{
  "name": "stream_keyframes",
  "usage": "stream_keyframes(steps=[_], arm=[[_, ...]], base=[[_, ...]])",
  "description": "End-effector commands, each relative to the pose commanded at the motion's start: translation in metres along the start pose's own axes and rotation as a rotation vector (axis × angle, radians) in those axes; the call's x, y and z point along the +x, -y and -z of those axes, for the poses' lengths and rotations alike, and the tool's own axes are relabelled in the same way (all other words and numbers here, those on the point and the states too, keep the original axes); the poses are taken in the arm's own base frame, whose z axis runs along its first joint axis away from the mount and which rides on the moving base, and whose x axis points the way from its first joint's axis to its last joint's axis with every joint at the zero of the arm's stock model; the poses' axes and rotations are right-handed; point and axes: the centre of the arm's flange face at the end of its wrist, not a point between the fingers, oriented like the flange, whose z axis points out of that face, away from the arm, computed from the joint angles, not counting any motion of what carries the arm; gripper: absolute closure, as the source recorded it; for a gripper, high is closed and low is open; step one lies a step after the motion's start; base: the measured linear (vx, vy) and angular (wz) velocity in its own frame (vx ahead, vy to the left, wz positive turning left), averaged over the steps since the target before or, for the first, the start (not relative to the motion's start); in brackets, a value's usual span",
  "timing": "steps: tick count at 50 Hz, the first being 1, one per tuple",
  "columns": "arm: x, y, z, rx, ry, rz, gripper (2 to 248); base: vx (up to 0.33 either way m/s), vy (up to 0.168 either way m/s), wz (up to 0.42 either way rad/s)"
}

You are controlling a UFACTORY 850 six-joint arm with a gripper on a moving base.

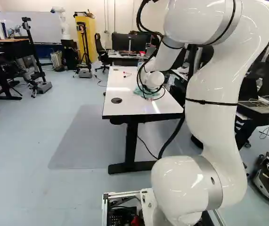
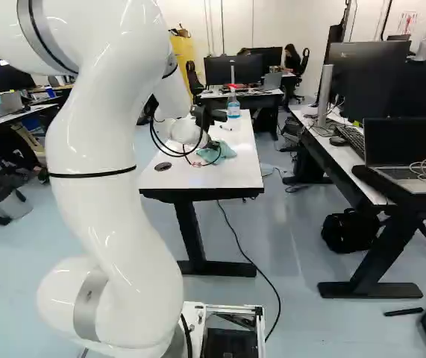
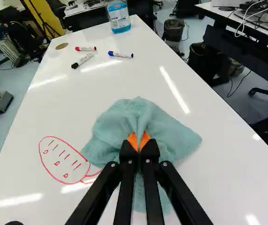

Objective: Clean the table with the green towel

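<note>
Towel [image 3: 164, 131] lies on the white worktop [image 3: 218, 183], bunched up in the middle and spread out flat at its edges. It is green, a bit like the sea. The tool [image 2: 211, 140] reaches down to it at the end of the white arm [image 1: 213, 89]. In the wrist view, the tool [image 3: 139, 144] pinches a fold of the towel, with its orange pads [image 3: 132, 140] squeezed close together. The towel puffs up around the tips, and some of it shows under the black fingers too.

Just beside the towel there is a red drawing [image 3: 64, 161] on the worktop. It is a long round shape with short lines and tiny loops inside. Its red lines run right up to the towel's edge.

Ahead of the towel, well apart from it, lie three pens. The red pen [image 3: 86, 48] and the black pen [image 3: 83, 60] are near each other. The blue pen [image 3: 120, 55] is off to one side of them, closer to the bottle [image 3: 119, 19]. The bottle stands up at the far end of the worktop, with blue stuff in it. A round brown spot [image 3: 62, 46] is near the red pen.

Far back in the left base view stands another robot [image 1: 61, 21], also white.
</note>
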Motion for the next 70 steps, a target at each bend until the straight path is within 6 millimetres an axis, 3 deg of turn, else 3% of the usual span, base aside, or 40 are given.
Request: stream_keyframes(steps=[70], arm=[[-0.0065,0.0000,0.0002,0.000,0.072,0.000,226]], base=[[0.000,0.000,0.000]])
